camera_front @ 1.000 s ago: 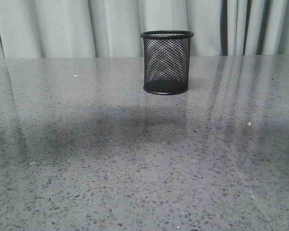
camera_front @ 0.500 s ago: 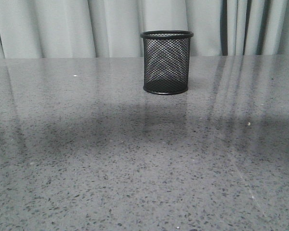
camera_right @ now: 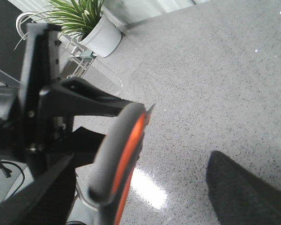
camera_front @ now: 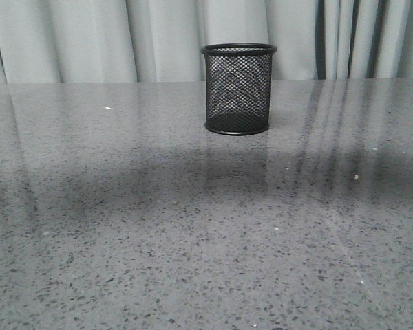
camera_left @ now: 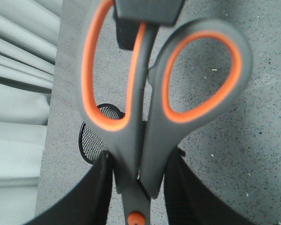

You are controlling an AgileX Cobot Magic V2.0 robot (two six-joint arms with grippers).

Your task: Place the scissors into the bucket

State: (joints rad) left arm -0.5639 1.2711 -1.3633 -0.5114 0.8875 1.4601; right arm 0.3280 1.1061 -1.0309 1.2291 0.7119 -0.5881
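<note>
The bucket (camera_front: 238, 89), a black wire-mesh cup, stands upright at the far middle of the table. No arm or scissors show in the front view. In the left wrist view my left gripper (camera_left: 139, 173) is shut on the scissors (camera_left: 145, 122) just above their orange pivot, handle loops pointing away from the wrist. The bucket (camera_left: 91, 140) shows partly behind them. In the right wrist view my right gripper (camera_right: 140, 197) is open, with one scissor loop (camera_right: 124, 150) edge-on between its fingers (camera_right: 243, 187). The blades are hidden.
The grey speckled table (camera_front: 193, 240) runs back to pale curtains (camera_front: 89, 41). In the right wrist view a potted plant (camera_right: 91, 23) stands beyond the table's edge and my left arm (camera_right: 47, 117) is close beside the scissors.
The bucket has not moved. Only the faint shadows on the table in front of it have shifted a little.
</note>
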